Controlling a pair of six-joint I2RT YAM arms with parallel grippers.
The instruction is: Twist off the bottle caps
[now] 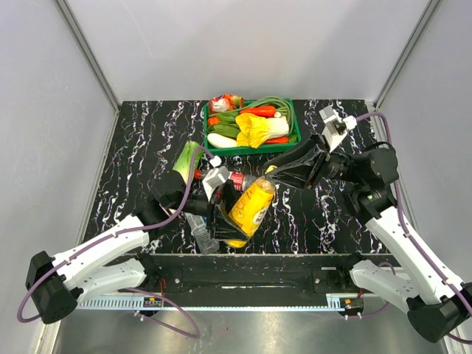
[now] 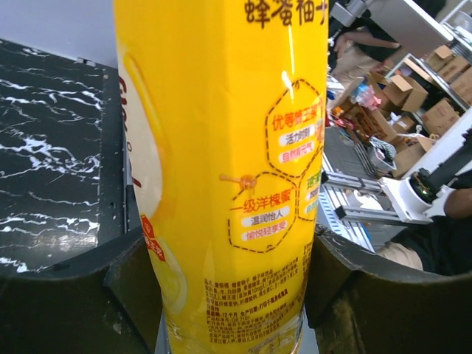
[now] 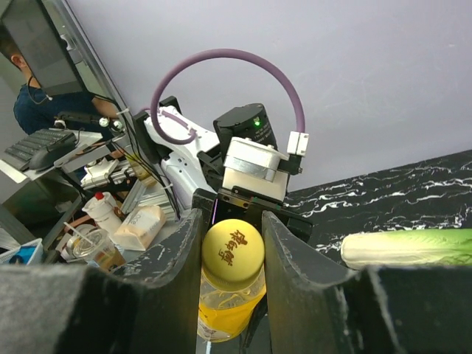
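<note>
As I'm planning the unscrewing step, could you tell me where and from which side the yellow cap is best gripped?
Grip the yellow cap on its round side wall, coming end-on along the axis of the yellow bottle, one finger each side. The left gripper holds that bottle tilted, cap toward the right arm, and the right gripper is closed on the cap that way.

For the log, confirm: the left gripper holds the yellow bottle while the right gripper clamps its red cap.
The cap is yellow, not red; the right wrist view shows it. The left gripper does hold the yellow bottle and the right gripper clamps that cap.
</note>
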